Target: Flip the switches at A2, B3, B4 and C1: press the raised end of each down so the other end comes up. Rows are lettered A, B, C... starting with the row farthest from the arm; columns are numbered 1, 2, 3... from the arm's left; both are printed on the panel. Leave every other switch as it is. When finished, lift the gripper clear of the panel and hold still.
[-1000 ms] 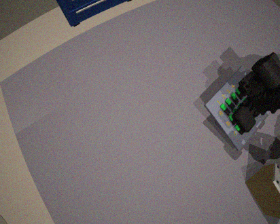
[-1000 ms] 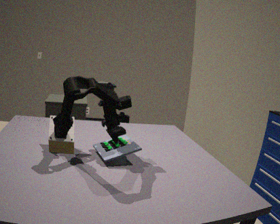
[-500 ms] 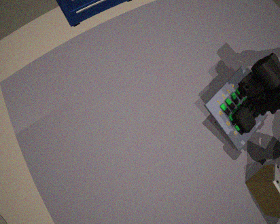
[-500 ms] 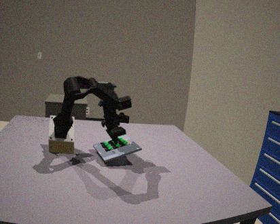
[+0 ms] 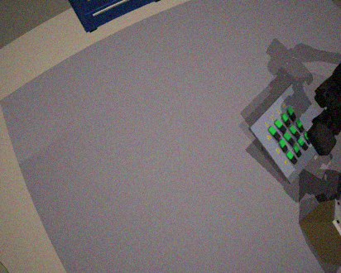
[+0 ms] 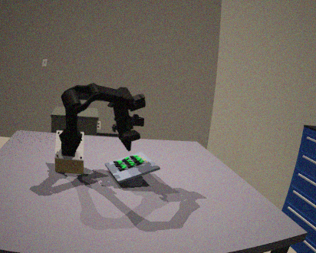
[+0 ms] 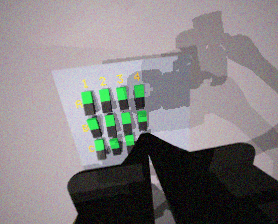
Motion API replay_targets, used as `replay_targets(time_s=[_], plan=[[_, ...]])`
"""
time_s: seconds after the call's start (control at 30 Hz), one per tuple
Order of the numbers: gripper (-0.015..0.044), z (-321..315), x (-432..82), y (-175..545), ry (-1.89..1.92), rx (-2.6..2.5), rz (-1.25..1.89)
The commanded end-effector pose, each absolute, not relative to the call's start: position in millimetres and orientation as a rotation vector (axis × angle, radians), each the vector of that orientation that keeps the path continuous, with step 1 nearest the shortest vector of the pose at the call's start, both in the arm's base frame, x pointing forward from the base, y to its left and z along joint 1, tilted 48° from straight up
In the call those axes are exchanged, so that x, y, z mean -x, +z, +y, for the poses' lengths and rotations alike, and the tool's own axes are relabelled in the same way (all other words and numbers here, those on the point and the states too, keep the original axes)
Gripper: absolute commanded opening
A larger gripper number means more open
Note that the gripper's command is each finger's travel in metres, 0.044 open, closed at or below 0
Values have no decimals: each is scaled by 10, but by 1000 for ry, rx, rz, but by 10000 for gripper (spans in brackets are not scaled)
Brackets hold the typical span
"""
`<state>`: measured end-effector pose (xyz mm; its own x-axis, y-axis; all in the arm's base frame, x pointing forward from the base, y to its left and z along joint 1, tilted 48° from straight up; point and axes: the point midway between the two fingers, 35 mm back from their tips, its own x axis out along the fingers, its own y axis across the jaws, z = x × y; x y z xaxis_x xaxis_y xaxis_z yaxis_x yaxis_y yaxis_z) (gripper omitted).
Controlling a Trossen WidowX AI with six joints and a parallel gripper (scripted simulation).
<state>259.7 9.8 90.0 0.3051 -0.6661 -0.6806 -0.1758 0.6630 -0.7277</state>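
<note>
Blue drawer cabinet (image 5: 113, 10) (image 6: 303, 172) with pale handles, plain grey-brown wall (image 6: 153, 46), small white outlet plate (image 6: 44, 63).

In the wrist view, the claw (image 7: 144, 137) hides the switch at C4.

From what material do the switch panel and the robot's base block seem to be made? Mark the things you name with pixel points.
Panel (image 5: 269, 126) (image 6: 122, 177) (image 7: 67, 82): perhaps painted metal or plastic; smooth, flat pale grey-blue face.
Base block (image 5: 316, 225) (image 6: 69, 166): possibly wood, matte; its brown side suggests this, but no grain is distinguishable.
</note>
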Motion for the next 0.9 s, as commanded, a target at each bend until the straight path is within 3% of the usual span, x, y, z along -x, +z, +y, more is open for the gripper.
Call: replay_targets(time_s=[0.0,0.87], plan=[[0,68,-2625,946,-377,830,1243],[0,-314,-2811,566,-390,829,1263]])
